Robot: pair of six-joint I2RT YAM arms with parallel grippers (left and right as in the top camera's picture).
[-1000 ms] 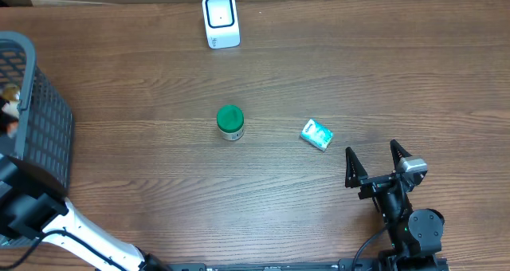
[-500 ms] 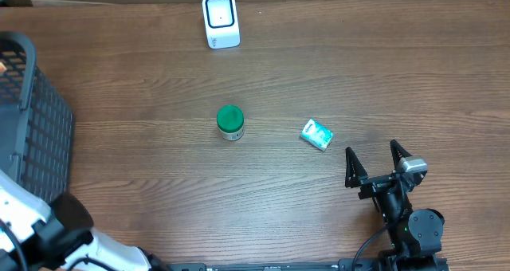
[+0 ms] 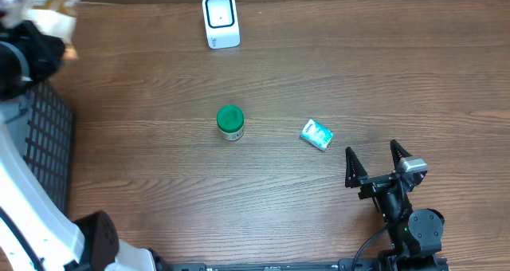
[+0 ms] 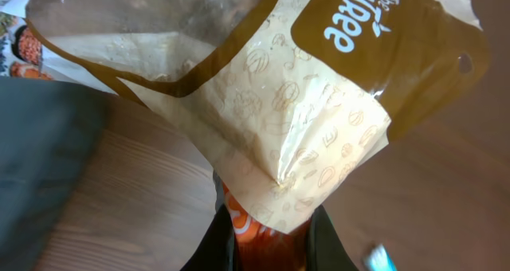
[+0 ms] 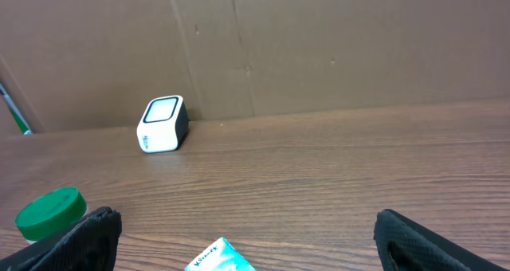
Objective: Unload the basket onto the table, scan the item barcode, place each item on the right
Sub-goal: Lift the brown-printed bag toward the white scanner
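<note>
One bag (image 4: 263,104), pinched tight in the left gripper (image 4: 271,223), should be turned barcode-first toward the scanner (image 3: 221,20) well off to its right, while the right gripper (image 3: 374,161) sits wide open, empty.

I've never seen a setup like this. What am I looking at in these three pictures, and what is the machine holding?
These are two robot arms at a wooden table, each ending in a two-finger gripper. One picture looks down from above; the other two come from a camera on each wrist. On the table lie a white scanner, a green-lidded jar and a teal packet; a dark basket sits at the left edge. The left gripper is shut on a tan and brown bag, near the far left corner. The right gripper stands open, holding nothing.
</note>
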